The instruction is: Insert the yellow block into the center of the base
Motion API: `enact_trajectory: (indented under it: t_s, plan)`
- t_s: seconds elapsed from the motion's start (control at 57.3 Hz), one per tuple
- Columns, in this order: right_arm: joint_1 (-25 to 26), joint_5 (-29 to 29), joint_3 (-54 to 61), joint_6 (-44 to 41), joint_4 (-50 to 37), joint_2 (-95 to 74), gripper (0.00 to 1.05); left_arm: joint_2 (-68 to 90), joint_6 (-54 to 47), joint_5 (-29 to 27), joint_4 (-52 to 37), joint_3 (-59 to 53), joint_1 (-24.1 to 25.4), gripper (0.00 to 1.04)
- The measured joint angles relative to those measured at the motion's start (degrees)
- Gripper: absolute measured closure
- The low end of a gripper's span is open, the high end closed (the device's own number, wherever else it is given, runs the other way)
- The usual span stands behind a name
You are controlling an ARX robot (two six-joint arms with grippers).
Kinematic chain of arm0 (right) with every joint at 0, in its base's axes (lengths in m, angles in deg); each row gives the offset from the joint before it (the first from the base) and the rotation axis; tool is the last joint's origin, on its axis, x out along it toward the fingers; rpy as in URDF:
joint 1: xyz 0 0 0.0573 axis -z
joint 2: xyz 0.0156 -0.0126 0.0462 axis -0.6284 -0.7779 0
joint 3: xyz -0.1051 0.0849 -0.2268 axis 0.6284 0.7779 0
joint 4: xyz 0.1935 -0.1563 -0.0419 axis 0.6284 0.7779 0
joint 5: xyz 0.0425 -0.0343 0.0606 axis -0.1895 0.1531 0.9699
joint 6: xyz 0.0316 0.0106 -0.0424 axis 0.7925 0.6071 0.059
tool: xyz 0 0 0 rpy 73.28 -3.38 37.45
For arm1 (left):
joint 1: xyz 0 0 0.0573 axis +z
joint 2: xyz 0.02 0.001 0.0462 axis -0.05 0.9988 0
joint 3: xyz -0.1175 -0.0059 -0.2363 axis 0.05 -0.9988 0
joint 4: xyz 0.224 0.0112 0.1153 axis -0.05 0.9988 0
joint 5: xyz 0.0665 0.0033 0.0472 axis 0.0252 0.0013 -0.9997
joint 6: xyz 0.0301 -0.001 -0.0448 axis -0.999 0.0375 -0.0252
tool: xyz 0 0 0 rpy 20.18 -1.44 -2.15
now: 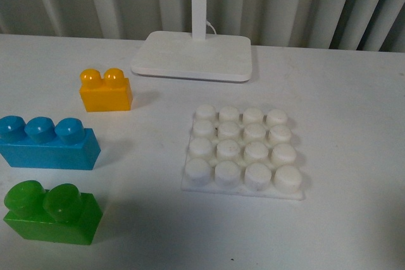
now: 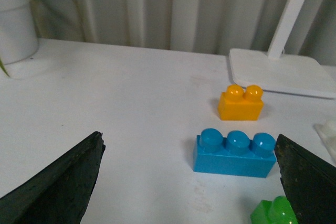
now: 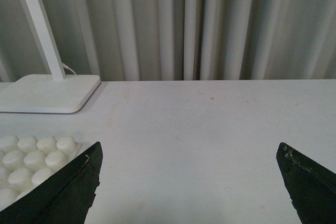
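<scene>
Reaching for the pick looks like the step in hand, already begun. L gripper (image 2: 187,139) is spread wide w/ nothing betw. its fingers; R gripper (image 3: 189,148) is equally wide & empty.

Nearest ahead of L gripper sits the blue three-stud brick (image 2: 233,153), toward its one finger. The green brick (image 2: 273,213) is closer to that same finger but cut off at the frame edge. Past the blue one is the yellow block (image 2: 240,103), upright on the table, studs up, nothing touching it. Beyond that is the lamp stand (image 2: 281,72).

Next move, I'd judge: L gripper goes fwd over the blue brick w/o clipping it, drops astride the yellow block, closes, then carries it to the base (image 1: 243,150).

The base lies close beside R gripper's finger & is only partly in that view. All studs are bare. Neither arm shows in front view, so height above the table is hard to tell.
</scene>
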Motion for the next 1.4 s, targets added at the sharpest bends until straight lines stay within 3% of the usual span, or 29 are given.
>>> enact_trajectory:
  t_s: [0.122, 0.227, 0.314, 0.471, 0.768, 0.89, 1.029, 1.396]
  plan:
    - [0.00, 0.07, 0.00, 0.00, 0.00, 0.00, 0.09, 15.30, -6.71, 8.63, -7.41, 7.04, 1.11, 0.06]
    - [0.00, 0.07, 0.00, 0.00, 0.00, 0.00, 0.09, 28.52, -15.54, 18.29, -7.48, 16.24, 1.95, 0.06]
    - [0.00, 0.07, 0.00, 0.00, 0.00, 0.00, 0.09, 38.66, -25.22, 25.31, -3.19, 24.02, 2.16, 0.06]
    - [0.00, 0.04, 0.00, 0.00, 0.00, 0.00, 0.09, 55.95, -42.84, 32.37, 10.14, 40.11, 1.90, 0.06]
    - [0.00, 0.07, 0.00, 0.00, 0.00, 0.02, 0.09, 77.13, -61.22, 30.32, 31.85, 62.05, -0.52, 0.06]
    - [0.00, 0.07, 0.00, 0.00, 0.00, 0.00, 0.09, 86.53, -68.26, 25.16, 41.62, 70.79, -1.09, 0.06]
    - [0.00, 0.07, 0.00, 0.00, 0.00, 0.00, 0.09, 96.02, -73.05, 17.03, 43.43, 80.02, -1.88, 0.06]
    - [0.00, 0.07, 0.00, 0.00, 0.00, 0.00, 0.09, 106.16, -75.84, 11.98, 44.63, 90.36, -6.45, 0.06]
